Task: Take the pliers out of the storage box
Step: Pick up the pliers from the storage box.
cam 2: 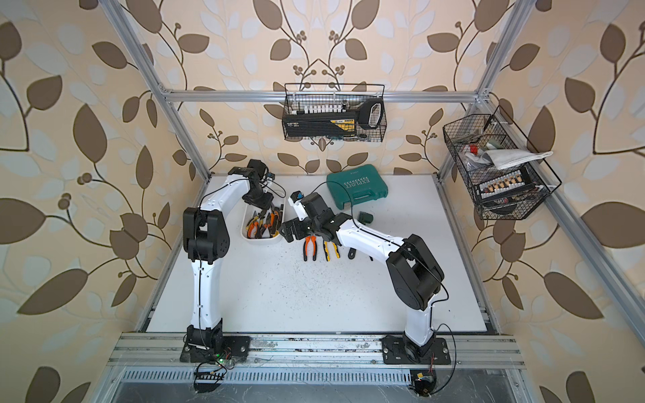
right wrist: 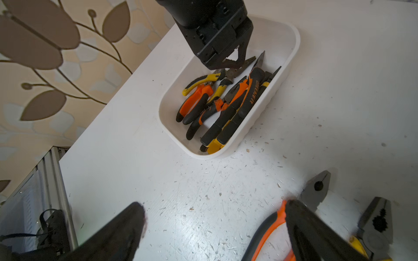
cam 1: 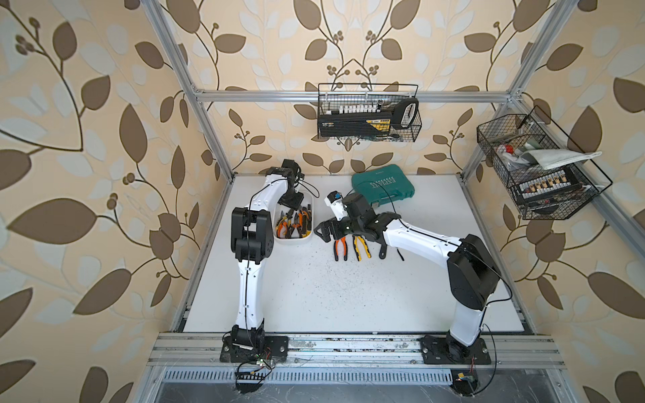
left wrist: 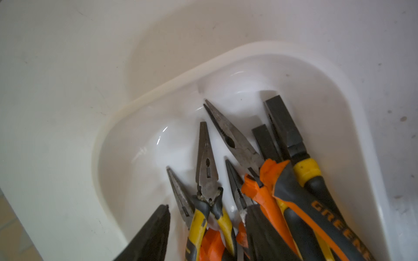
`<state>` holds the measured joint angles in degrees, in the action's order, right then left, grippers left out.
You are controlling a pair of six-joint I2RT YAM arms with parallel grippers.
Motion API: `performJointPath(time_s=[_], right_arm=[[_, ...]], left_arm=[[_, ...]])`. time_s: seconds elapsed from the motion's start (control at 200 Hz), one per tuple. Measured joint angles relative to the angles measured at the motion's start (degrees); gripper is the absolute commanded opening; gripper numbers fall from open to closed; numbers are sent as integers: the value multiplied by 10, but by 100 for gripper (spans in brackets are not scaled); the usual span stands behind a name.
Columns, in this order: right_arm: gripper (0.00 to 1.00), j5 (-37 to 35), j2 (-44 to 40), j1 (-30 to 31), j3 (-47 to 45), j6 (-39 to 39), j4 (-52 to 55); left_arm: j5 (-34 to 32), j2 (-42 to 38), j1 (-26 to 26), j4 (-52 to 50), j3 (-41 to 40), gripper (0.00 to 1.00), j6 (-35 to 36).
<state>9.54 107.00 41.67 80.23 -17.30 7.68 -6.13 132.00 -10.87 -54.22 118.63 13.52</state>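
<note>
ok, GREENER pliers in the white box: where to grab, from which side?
Probably across the handle pair near mid-length, straight down from above. The GREENER pliers lie uppermost, lengthwise near the storage box wall, so wall and neighbouring pliers block any sideways approach.

This is a robotics lab cell dressed up as a home workshop. An aluminium frame (cam 1: pixel 349 95) boxes in a scuffed white table (cam 1: pixel 314 296), and leaf-patterned wallpaper (cam 1: pixel 87 139) covers the walls. Two white-and-black arms (cam 1: pixel 249 279) are bolted to a metal rail (cam 1: pixel 349 345) at the table's front edge. Wire baskets (cam 1: pixel 416 129) of tools, a teal tool case (cam 1: pixel 382 188) and pliers (cam 1: pixel 336 251) supply the workshop look.
</note>
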Motion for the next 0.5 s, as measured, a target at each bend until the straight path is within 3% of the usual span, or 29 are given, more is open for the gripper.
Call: performJointPath(time_s=[0.5], right_arm=[[100,-27,0,0,-3,-9,-18]], left_arm=[[-47,55,-1,18,-3,46,27]])
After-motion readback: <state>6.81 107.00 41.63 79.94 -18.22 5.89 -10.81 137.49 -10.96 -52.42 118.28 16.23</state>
